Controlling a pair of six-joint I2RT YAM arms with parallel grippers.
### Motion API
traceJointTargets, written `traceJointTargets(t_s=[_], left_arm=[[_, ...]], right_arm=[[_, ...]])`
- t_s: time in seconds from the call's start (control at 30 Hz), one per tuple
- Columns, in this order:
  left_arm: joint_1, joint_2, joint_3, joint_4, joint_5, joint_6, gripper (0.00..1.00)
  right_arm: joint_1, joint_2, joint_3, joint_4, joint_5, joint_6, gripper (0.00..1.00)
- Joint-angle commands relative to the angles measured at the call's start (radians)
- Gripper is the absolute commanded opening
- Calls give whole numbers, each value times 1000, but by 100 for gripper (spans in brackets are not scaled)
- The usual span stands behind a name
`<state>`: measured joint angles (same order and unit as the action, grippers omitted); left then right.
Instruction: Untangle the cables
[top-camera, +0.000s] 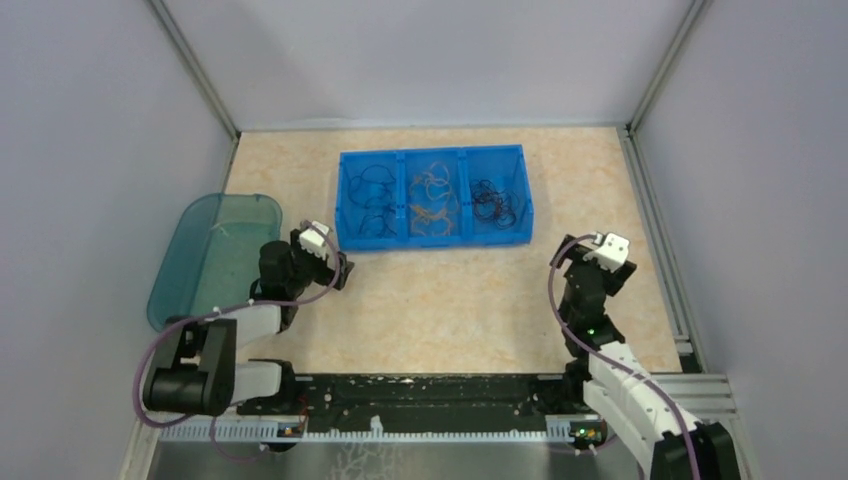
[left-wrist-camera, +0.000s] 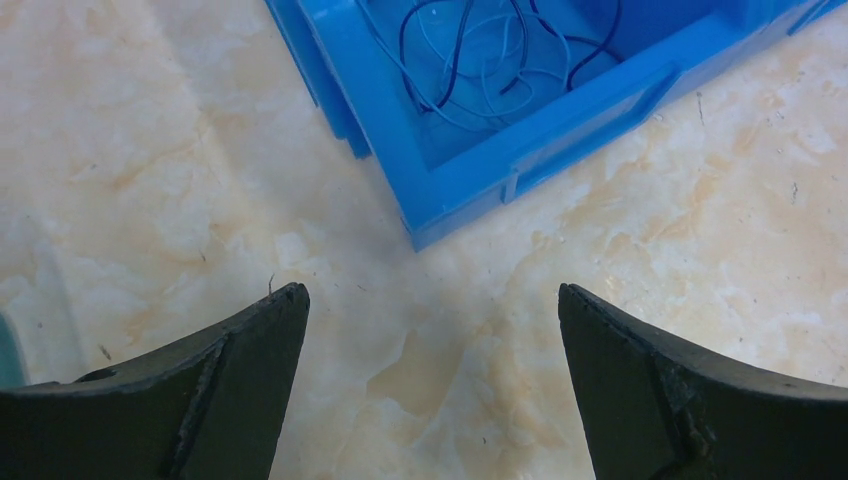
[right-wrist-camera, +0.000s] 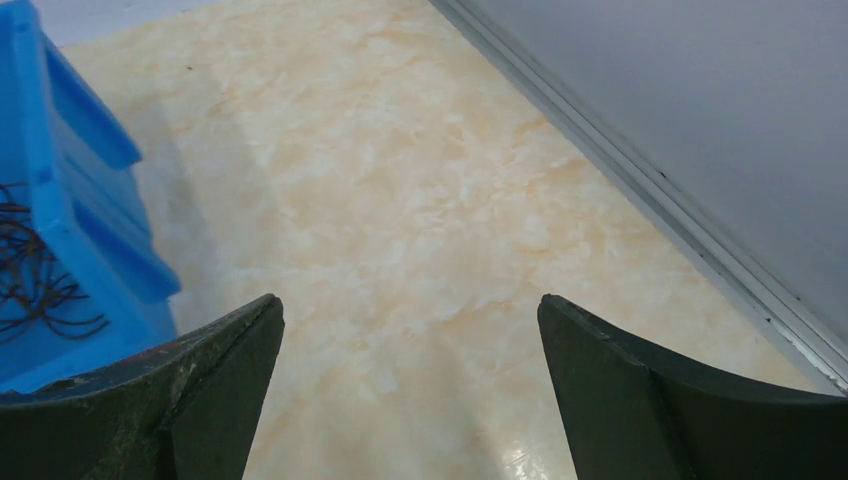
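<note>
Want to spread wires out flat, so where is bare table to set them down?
Widest bare patch: beige marbled tabletop between the blue three-compartment plastic bin and the arm bases, flanked by the open left hand and right hand. Another lies right of the bin, up to the metal rail. Crowded: the bin itself and around the teal translucent tub.

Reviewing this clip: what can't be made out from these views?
Top view: blue cables, yellow-orange cables and dark cables in the blue bin are too small to count or check for knots.
Left wrist: the blue cables run off the top edge.
Right wrist: the dark cables are cut by the left edge.
Top view: the left arm covers part of the teal tray.
</note>
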<state>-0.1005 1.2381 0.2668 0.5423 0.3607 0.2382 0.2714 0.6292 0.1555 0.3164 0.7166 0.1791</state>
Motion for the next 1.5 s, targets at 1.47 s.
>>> traceJointTargets(t_s=[1.47], left_arm=[[78, 340, -7, 673, -262, -156, 100]], right_arm=[[-224, 811, 30, 885, -504, -155, 99]])
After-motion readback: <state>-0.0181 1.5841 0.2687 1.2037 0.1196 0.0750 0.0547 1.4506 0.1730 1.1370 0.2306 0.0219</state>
